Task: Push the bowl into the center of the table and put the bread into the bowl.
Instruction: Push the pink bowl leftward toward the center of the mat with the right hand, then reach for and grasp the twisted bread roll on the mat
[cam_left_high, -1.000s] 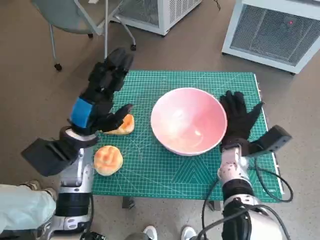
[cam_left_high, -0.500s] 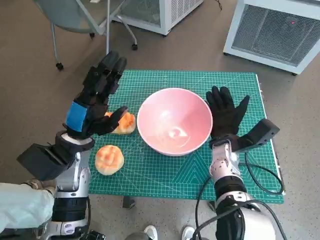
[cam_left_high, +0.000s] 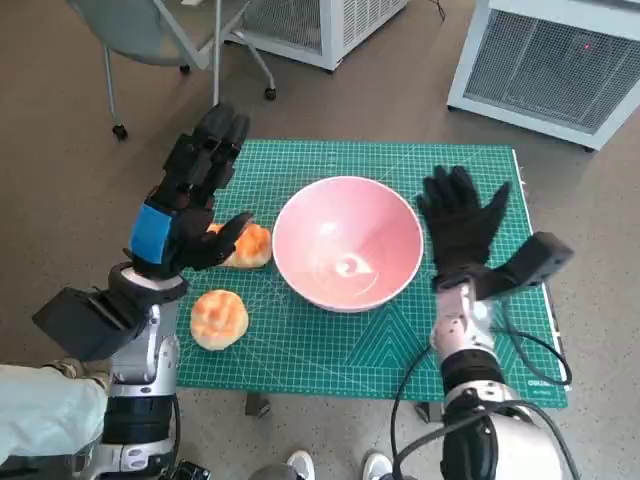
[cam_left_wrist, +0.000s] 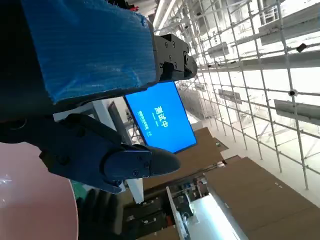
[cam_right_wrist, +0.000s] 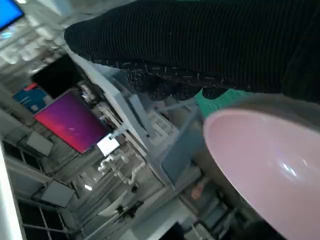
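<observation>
Nearby, two bread rolls (cam_left_high: 248, 246) (cam_left_high: 217, 318) lie left of the bowl (cam_left_high: 347, 243).

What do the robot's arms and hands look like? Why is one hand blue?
The left hand is black and blocky, with blue tape across its back. The right hand wears a black knitted glove. Both forearms are pale, each carrying a black box near the wrist, and black cables loop beside the right forearm.

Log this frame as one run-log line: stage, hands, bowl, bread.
stage: bowl push looks done, bread not in | left hand: open, raised over nearer-bowl bread | right hand: open beside bowl | bowl: mid-mat, empty | second bread: on mat
</observation>
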